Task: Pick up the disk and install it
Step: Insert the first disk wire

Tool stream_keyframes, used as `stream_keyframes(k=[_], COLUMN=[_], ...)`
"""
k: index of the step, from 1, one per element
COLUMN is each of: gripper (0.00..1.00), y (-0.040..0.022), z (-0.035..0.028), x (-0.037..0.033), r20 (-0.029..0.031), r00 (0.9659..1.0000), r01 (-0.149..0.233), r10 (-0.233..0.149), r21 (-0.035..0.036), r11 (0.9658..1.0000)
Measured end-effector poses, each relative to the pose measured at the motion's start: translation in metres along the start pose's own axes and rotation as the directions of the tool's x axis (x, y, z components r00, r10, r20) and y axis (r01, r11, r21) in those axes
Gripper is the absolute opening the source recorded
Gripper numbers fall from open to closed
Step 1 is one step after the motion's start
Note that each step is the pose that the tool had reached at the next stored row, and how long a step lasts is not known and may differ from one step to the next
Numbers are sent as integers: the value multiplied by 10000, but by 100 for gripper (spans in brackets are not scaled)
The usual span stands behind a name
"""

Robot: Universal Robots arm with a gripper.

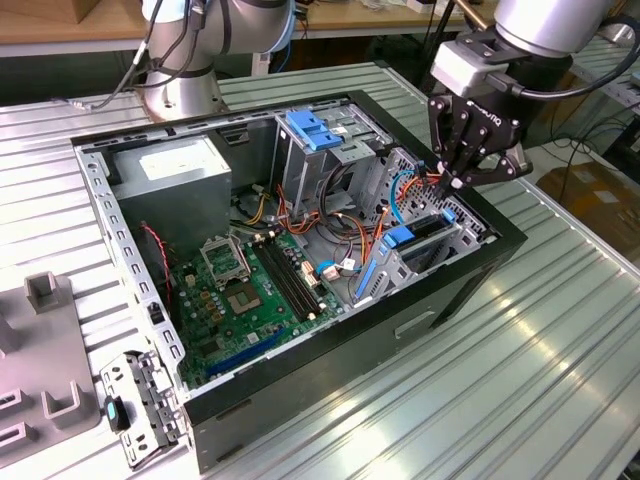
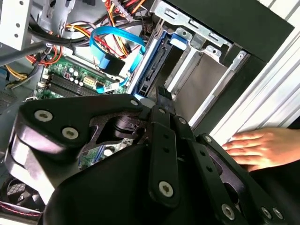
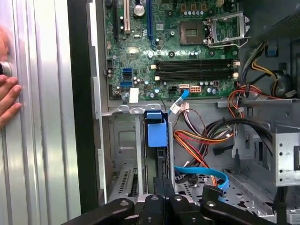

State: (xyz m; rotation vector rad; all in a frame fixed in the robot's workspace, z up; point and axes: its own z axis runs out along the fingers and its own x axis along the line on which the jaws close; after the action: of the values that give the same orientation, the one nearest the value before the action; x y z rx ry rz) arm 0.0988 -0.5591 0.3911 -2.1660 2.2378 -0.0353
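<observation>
The disk [image 3: 156, 133] stands on edge in the lower drive cage [image 3: 123, 140] at the front end of the computer case [image 3: 78, 117]. Its blue rail faces up and its thin dark edge runs toward the gripper [image 3: 164, 187]. I cannot tell whether it is pushed fully home.

Going from the arm outward, the first risk I see is at the fingertips. If they bear down off-centre on that narrow edge, they could slip off, or cock the disk in its guides so that it jams. Just beside the cage lie a blue flat cable [image 3: 202, 171] and a bundle of orange and red wires [image 3: 197, 138]. A sideways slide could snag them or pinch them against the metal. Beyond the cage is the motherboard [image 3: 178, 61], which a skidding tip could strike. Outside the case, a person's hand [image 3: 7, 93] rests on the ribbed table [image 3: 42, 150] near the case wall, close enough to the arm's working space to be a worry.

In both wrist views the fingers look pressed together with nothing between them, so I judge the gripper clenched and empty. Its tips sit at the disk's near edge, either touching it or just above it. In the exterior view it hangs over the cage at the case's front corner.
</observation>
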Motion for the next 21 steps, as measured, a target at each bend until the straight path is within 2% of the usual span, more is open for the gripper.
stream_keyframes(k=[3,4,9,12,15,20,21], gripper=[11,11,11,11,11,11,11], y=[-5,-6,-12,-23,-81,-180,-217], z=[-29,-38,-168,-210,-210,-205,-202], x=[-3,-5,-19,-37,-79,-91,-95], r20=[12,13,19,23,21,32,35], r00=[9993,9992,9987,9986,9980,9954,9948], r01=[366,397,504,537,634,956,1016], r10=[-366,-397,-504,-537,-634,-955,-1016], r21=[-3,-4,-15,-26,-31,-31,-31], r11=[9993,9992,9987,9986,9980,9954,9948])
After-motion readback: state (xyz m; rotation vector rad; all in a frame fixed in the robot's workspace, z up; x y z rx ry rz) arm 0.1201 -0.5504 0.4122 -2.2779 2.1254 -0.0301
